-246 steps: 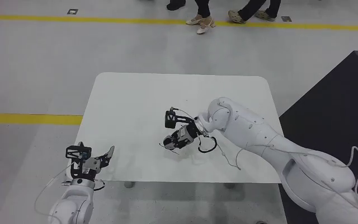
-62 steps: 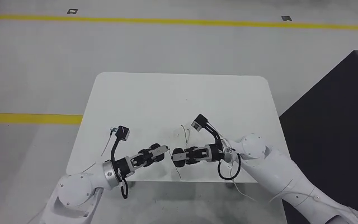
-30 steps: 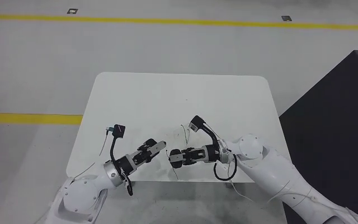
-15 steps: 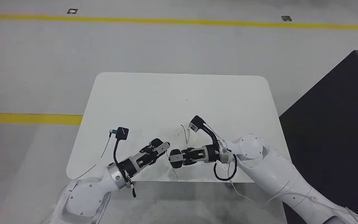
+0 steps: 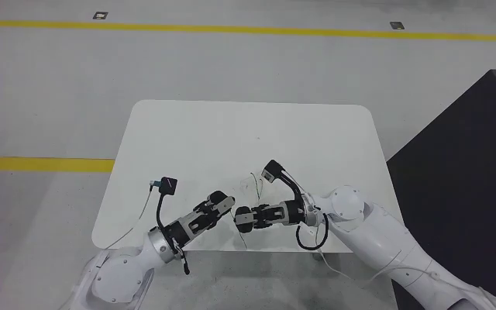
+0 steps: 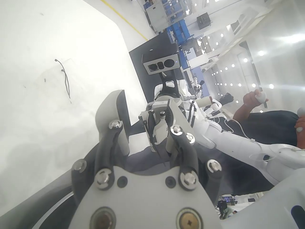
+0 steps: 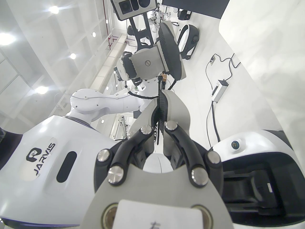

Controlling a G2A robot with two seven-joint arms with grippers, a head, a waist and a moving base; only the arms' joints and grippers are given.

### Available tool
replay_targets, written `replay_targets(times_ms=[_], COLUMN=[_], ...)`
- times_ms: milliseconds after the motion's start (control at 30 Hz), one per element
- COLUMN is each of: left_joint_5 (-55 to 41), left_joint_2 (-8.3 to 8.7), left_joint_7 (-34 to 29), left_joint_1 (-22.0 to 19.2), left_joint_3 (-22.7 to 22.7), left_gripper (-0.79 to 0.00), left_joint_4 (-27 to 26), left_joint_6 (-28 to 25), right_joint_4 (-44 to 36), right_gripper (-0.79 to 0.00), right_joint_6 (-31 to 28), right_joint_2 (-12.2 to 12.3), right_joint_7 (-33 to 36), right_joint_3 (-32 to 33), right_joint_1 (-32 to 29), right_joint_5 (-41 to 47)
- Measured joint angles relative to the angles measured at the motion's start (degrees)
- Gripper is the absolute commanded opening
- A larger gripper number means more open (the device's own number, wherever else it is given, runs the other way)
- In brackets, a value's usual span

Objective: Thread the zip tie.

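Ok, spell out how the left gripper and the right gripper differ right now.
The left gripper is open; the right gripper is shut. The left gripper holds nothing; the right gripper pinches the zip tie, whose thin black strip sticks out of its grip. Shared: both hang over the near edge of the table, tips facing each other and close together.

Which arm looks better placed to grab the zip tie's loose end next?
Left, probably. The left claw is open and faces the zip tie, close to the right claw, which is shut on it.
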Motion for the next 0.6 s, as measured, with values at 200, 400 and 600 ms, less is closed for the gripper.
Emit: replay_targets(times_ms=[200,400,600], left_joint_5=[1.34,2.24,3.06], left_joint_2=[0.05,0.07,0.10], left_joint_7=[0.60,1.21,1.77], left_joint_1=[0.25,-0.01,0.21], left_joint_3=[0.27,0.46,0.67], left_gripper=[-0.465,-0.468,-0.493], left_joint_4=[0.21,0.40,0.17], left_joint_6=[-0.46,-0.35,-0.62], right_joint_4=[-1.18,-1.87,-1.61], right_gripper=[-0.785,-0.785,-0.785], right_joint_6=[0.82,1.79,2.72], right_joint_2=[-0.09,-0.21,-0.60], right_joint_7=[-1.91,-1.77,-1.42], right_joint_3=[0.88,2.16,2.85], right_joint_1=[-1.32,-2.29,-3.01], right_joint_5=[-0.32,-0.20,0.76])
